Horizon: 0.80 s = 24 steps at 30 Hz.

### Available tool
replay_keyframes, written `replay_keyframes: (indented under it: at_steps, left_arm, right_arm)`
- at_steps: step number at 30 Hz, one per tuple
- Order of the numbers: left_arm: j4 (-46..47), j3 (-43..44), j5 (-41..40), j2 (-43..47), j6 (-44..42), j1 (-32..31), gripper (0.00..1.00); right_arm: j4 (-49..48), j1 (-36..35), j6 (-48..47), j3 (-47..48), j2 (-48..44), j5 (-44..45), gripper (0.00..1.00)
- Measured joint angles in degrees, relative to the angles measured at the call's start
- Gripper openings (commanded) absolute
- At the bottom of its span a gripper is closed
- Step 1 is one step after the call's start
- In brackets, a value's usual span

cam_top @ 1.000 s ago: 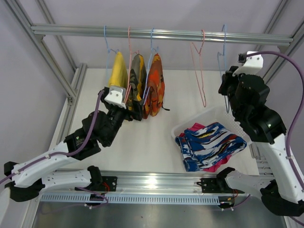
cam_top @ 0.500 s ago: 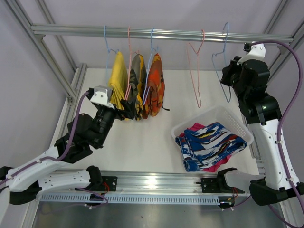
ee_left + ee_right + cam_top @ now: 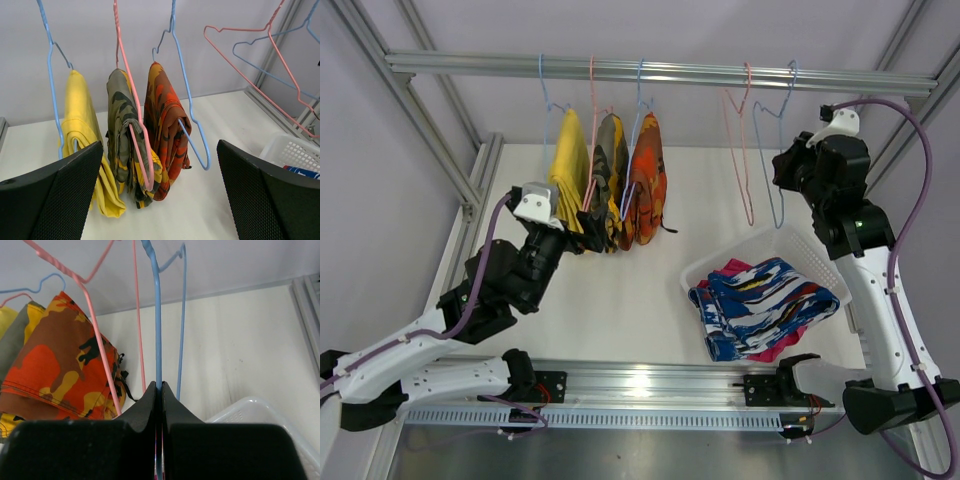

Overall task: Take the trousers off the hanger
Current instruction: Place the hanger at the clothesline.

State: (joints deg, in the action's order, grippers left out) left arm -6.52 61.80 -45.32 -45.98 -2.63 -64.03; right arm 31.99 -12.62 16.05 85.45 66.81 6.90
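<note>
Three trousers hang on hangers from the rail (image 3: 660,72): plain yellow (image 3: 568,160) (image 3: 80,115), yellow-brown camouflage (image 3: 608,170) (image 3: 122,135) and orange-red patterned (image 3: 648,185) (image 3: 167,125) (image 3: 55,360). My left gripper (image 3: 584,226) (image 3: 160,200) is open and empty, just in front of and below them, touching none. My right gripper (image 3: 784,176) (image 3: 160,387) is shut on the wire of an empty blue hanger (image 3: 775,150) (image 3: 158,315) that hangs from the rail. The blue-and-white trousers (image 3: 770,300) lie over the magenta pink ones (image 3: 735,268) in the basket.
A white basket (image 3: 790,240) (image 3: 250,410) stands at the right on the table. An empty pink hanger (image 3: 745,150) (image 3: 95,330) hangs just left of the held blue one. Metal frame posts stand at both sides.
My right gripper has moved left with the blue hanger, bringing it close beside the empty pink hanger. My left arm drew back slightly to the left, then held still.
</note>
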Motion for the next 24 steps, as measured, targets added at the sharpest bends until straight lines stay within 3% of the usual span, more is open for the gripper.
replay_keyframes:
  at_steps: [4,12,16,24]
  left_arm:
    - [0.0,0.0,0.0,0.31,0.0,0.0,0.99]
    - [0.0,0.0,0.02,0.39,-0.46,0.0,0.99]
    - [0.0,0.0,0.02,0.37,-0.5,0.0,0.99]
    - [0.09,-0.13,-0.26,0.81,-1.14,0.0,1.0]
  right_arm:
    - [-0.59,0.0,0.48,-3.17,-1.16,-0.55,0.02]
    - [-1.9,0.11,1.84,-6.25,-4.48,-0.92,0.46]
    - [-1.79,0.11,2.36,-7.96,-5.6,-1.03,0.61]
    - [0.15,0.11,2.91,-8.96,-9.03,-0.74,0.67]
